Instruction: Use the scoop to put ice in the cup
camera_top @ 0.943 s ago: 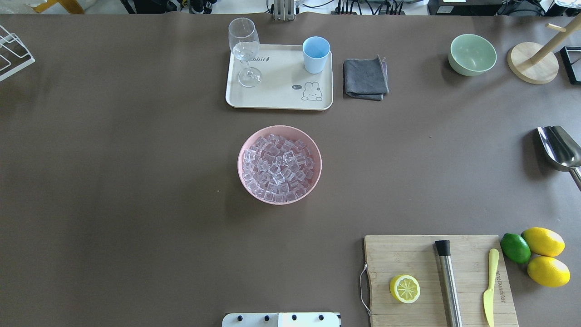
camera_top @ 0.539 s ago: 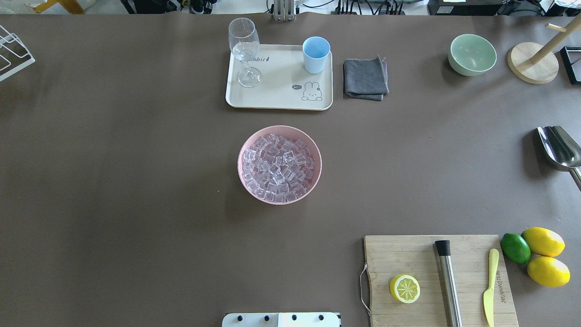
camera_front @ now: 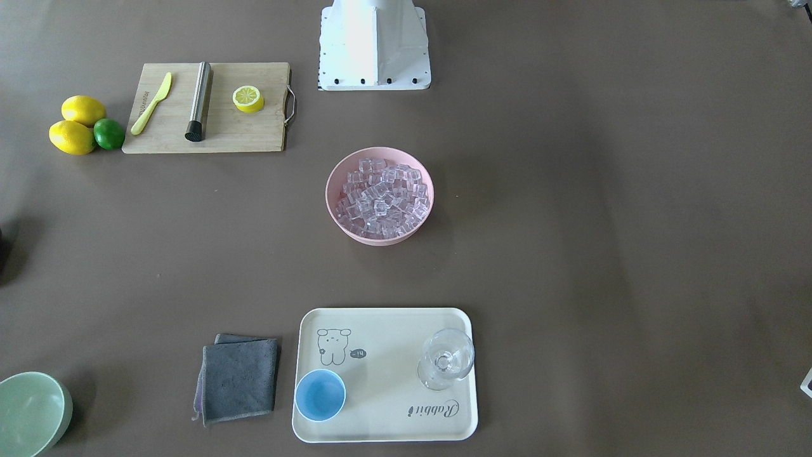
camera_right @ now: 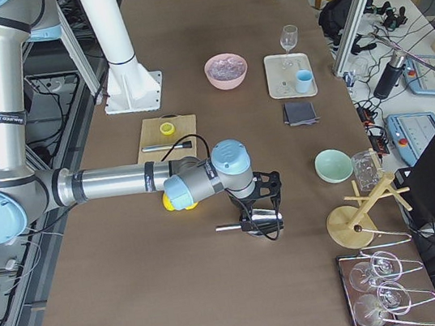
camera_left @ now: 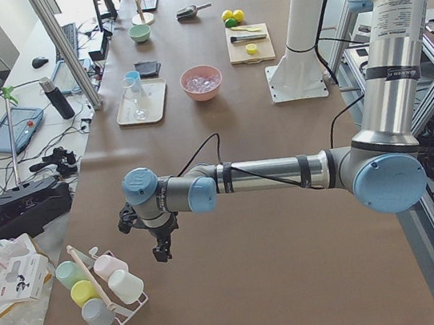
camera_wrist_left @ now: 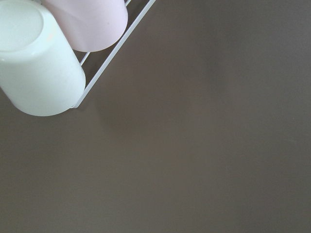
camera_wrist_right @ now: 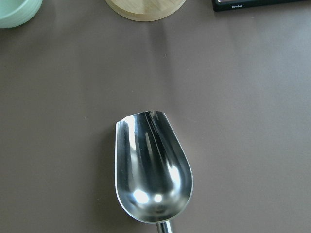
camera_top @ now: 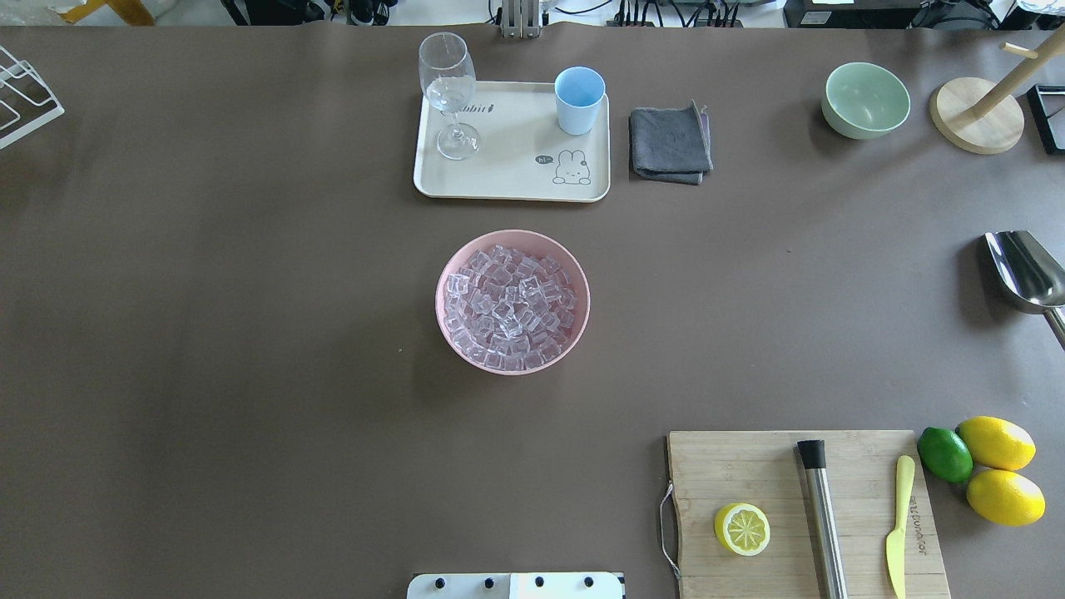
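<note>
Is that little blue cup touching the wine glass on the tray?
Apart. The overhead view shows the cup and the wine glass at opposite ends of the tray, bare tray between them.

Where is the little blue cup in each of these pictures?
Front-facing: cup bottom centre, in the tray's lower-left corner.
Overhead: cup top centre, in the tray's upper-right corner.
Left side: cup upper left, far down the table.
Right side: cup upper right, on the tray.
Left wrist: not in it.
Right wrist: not in it.
Landmark: the cream tray with the wine glass.
</note>
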Action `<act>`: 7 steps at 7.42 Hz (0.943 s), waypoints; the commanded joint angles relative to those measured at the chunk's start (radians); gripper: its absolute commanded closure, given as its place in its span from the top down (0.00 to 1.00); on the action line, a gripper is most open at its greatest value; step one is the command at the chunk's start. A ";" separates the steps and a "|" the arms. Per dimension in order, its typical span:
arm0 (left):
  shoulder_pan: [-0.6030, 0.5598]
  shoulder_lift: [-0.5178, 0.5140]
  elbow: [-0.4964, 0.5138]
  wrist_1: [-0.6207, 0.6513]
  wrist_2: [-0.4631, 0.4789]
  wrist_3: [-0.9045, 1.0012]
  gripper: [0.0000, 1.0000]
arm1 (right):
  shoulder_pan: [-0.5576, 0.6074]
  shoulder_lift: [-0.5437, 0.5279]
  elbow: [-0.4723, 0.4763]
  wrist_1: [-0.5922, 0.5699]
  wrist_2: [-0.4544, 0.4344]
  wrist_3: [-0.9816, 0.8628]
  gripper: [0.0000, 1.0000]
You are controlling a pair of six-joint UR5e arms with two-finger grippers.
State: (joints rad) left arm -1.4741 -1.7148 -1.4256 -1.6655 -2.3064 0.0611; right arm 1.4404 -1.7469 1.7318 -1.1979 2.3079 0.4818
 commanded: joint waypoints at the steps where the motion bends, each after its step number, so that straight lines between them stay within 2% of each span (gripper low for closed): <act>1: 0.073 0.001 -0.004 -0.087 -0.004 -0.003 0.99 | -0.093 -0.023 0.003 0.144 -0.022 0.186 1.00; 2: 0.090 0.000 -0.007 -0.102 -0.008 0.000 0.99 | -0.138 -0.060 -0.003 0.250 -0.071 0.240 1.00; 3: 0.112 -0.003 -0.010 -0.103 -0.008 0.009 0.99 | -0.164 -0.078 -0.005 0.300 -0.093 0.271 1.00; 5: 0.239 -0.025 -0.048 -0.102 0.004 0.013 0.99 | -0.205 -0.094 -0.108 0.464 -0.101 0.288 0.99; 6: 0.260 -0.028 -0.070 -0.147 0.004 0.017 0.99 | -0.225 -0.115 -0.141 0.531 -0.104 0.299 0.98; 7: 0.299 -0.032 -0.105 -0.266 -0.002 0.017 0.99 | -0.251 -0.118 -0.158 0.550 -0.125 0.302 0.98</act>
State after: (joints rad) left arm -1.2409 -1.7384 -1.4788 -1.7936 -2.3053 0.0752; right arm 1.2311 -1.8489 1.6229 -0.7262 2.2065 0.7717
